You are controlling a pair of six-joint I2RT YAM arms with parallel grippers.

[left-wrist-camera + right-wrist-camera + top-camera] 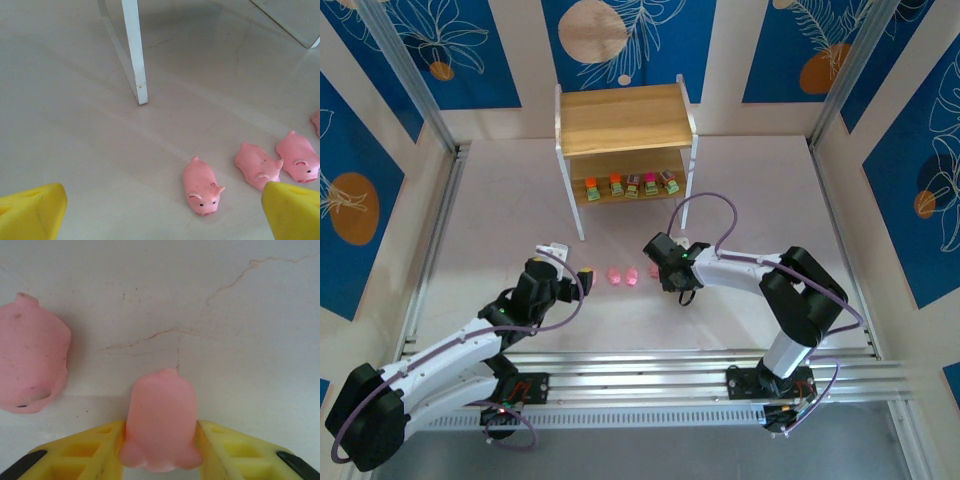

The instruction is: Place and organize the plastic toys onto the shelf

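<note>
Within right claw (160, 442), pig (160, 410) lengthwise outward

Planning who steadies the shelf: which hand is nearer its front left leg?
Left. The left hand is open just in front of that leg; the right hand, around a pig, is farther right, past three loose pigs.

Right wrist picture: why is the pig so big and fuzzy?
Right wrist view: the pig sits between the yellow fingers, right up against the lens, so it looks huge and soft-edged; left wrist view: the nearest pig lies farther off, smaller and crisper.
</note>
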